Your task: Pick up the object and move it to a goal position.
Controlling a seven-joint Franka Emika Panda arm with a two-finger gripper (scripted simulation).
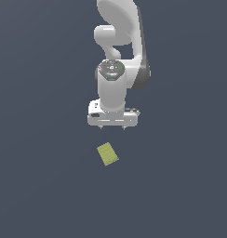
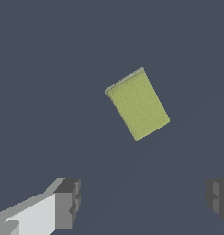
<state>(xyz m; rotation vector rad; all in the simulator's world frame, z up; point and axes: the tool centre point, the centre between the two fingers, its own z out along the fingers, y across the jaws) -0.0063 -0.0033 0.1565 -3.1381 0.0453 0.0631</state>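
Block [image 1: 107, 154] flat on floor [image 1: 36, 186], turned a bit crooked, not yet touched. Claw [image 1: 112, 127] up above it, fingers [image 2: 68, 202] spread wide, probably to fit around it. Goal spot nowhere in sight.

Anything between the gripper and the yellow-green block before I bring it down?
Nothing. In both views only bare dark floor separates the open gripper from the block. The block lies flat, apart from the fingers.

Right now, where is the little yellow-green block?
In the exterior view, the yellow-green block lies on the dark floor just below the white gripper, untouched.
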